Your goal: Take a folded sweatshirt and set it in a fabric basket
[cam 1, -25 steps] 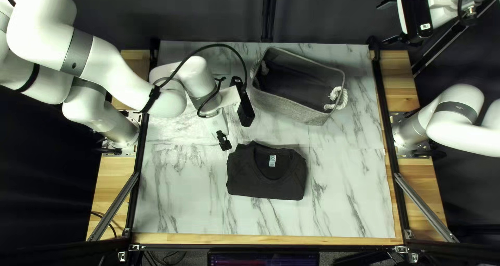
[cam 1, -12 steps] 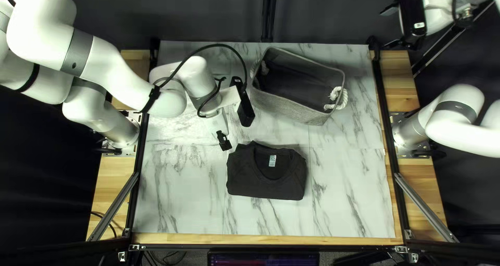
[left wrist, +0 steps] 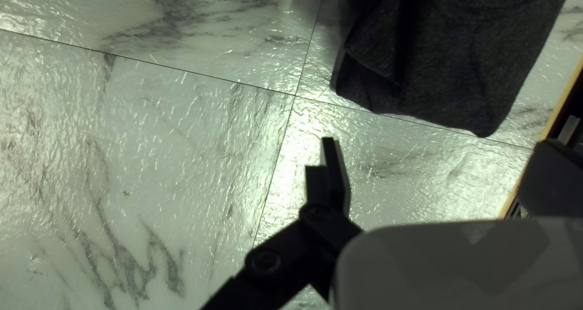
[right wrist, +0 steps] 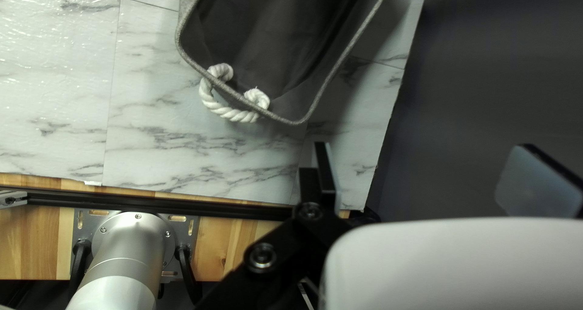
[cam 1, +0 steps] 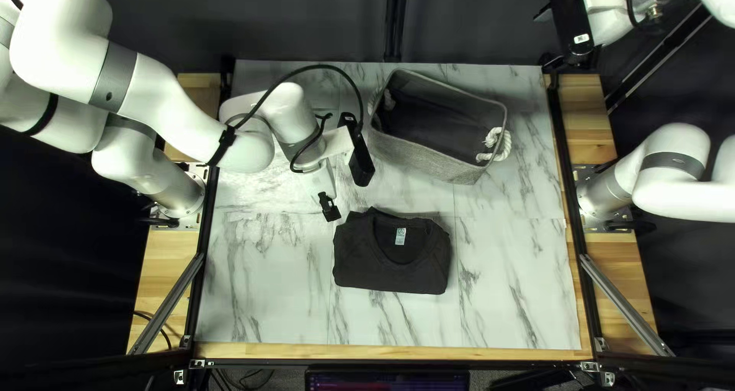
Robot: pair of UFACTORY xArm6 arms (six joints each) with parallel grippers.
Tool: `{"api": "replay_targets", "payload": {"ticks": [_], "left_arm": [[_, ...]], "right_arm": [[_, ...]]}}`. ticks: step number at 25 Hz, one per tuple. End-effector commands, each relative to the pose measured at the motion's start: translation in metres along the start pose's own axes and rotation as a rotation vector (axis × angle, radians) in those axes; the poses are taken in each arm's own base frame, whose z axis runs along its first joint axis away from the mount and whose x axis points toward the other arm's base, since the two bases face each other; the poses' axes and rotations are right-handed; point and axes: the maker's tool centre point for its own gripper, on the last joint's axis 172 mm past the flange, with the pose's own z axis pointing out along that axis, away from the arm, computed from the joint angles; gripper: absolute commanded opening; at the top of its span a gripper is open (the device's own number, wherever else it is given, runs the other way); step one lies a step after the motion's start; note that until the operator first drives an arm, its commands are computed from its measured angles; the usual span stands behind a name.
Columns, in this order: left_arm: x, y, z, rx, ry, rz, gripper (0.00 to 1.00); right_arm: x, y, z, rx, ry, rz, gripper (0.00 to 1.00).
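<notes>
The folded dark sweatshirt lies flat on the table, neckline and label upward. My left gripper is just off its far left corner; in the left wrist view this gripper stands open with bare tabletop between its fingers, and the sweatshirt lies ahead. The grey fabric basket stands upright behind the sweatshirt, its visible interior bare. My right gripper is raised past the table's far right corner. The right wrist view shows this gripper open, holding nothing, with the basket ahead of it.
White rope handles are on the basket's short ends. A black frame rail runs along the table's right edge, another along the left. Marbled tabletop extends right of the sweatshirt. My left arm crosses the back left.
My right arm's gripper and wrist have moved left in the top left view, nearer the table's far right corner. The left arm, sweatshirt and basket look unchanged.
</notes>
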Motion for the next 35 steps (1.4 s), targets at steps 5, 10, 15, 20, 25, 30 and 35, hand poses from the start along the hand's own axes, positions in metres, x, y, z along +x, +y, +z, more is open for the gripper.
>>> {"api": "replay_targets", "payload": {"ticks": [5, 10, 15, 20, 25, 30, 35], "left_arm": [[0.0, 0.0, 0.0, 0.0, 0.0, 0.0, 1.0], [0.0, 0.0, 0.0, 0.0, 0.0, 0.0, 1.0], [0.0, 0.0, 0.0, 0.0, 0.0, 0.0, 1.0], [0.0, 0.0, 0.0, 0.0, 0.0, 0.0, 1.0], [0.0, 0.0, 0.0, 0.0, 0.0, 0.0, 1.0], [0.0, 0.0, 0.0, 0.0, 0.0, 0.0, 1.0], [0.0, 0.0, 0.0, 0.0, 0.0, 0.0, 1.0]], "right_arm": [[-0.003, 0.002, -0.007, -0.019, -0.077, 0.053, 1.0], [0.005, 0.011, -0.025, -0.062, -0.125, 0.1, 1.0], [-0.009, 0.002, -0.026, -0.066, -0.104, 0.124, 1.0], [0.007, 0.003, 0.0, -0.025, -0.065, 0.063, 1.0], [0.01, -0.002, 0.016, -0.001, -0.048, 0.046, 1.0], [0.01, -0.002, 0.016, -0.001, -0.048, 0.046, 1.0], [0.01, -0.002, 0.016, -0.001, -0.048, 0.046, 1.0]]}}
